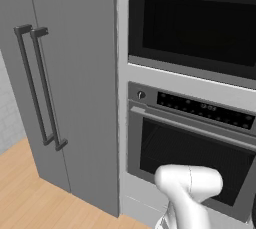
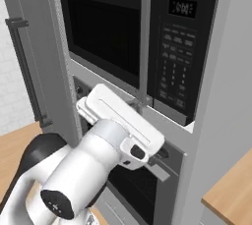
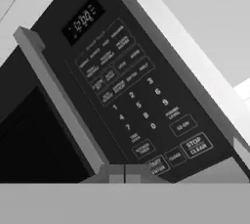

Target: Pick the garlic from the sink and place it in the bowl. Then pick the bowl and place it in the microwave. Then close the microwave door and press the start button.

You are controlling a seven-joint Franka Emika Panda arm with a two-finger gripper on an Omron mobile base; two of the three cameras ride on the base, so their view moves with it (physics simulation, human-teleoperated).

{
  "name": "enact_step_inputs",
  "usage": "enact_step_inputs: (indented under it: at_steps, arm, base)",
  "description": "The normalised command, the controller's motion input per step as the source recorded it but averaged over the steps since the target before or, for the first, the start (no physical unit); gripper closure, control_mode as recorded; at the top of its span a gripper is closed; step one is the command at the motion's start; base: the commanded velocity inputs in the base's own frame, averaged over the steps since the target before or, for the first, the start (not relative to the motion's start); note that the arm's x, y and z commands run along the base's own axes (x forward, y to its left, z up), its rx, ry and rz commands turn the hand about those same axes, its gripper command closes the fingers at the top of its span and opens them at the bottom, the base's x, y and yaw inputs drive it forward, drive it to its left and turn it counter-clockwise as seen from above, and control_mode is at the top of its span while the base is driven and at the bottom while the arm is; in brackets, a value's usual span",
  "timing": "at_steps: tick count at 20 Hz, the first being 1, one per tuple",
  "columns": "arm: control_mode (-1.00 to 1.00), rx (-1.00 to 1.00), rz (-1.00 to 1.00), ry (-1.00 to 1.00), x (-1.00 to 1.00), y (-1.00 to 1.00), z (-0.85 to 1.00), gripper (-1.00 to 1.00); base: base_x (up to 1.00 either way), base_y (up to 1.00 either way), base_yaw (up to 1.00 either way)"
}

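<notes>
Hand view puts our claw [image 3: 124,173] clenched, with nothing between its tips, just below the control panel [image 3: 136,110] of the microwave [image 3: 97,71]; the start button [image 3: 155,164] sits just beside the tips, to their upper right. The microwave door [image 2: 106,35] is shut, its grey handle [image 2: 145,42] running up from the claw [image 2: 156,159] in the right base view. The oven [image 1: 192,148] lies beneath the claw, and the tall grey refrigerator [image 1: 65,73] stands well off to its left.
</notes>
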Motion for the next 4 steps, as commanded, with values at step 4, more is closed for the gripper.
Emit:
enact_step_inputs:
  at_steps: [4]
  arm:
    - [-1.00, 0.05, 0.00, -0.30, -0.92, 0.30, 0.58, 1.00]
  base:
    - [0.00, 0.00, 0.00]
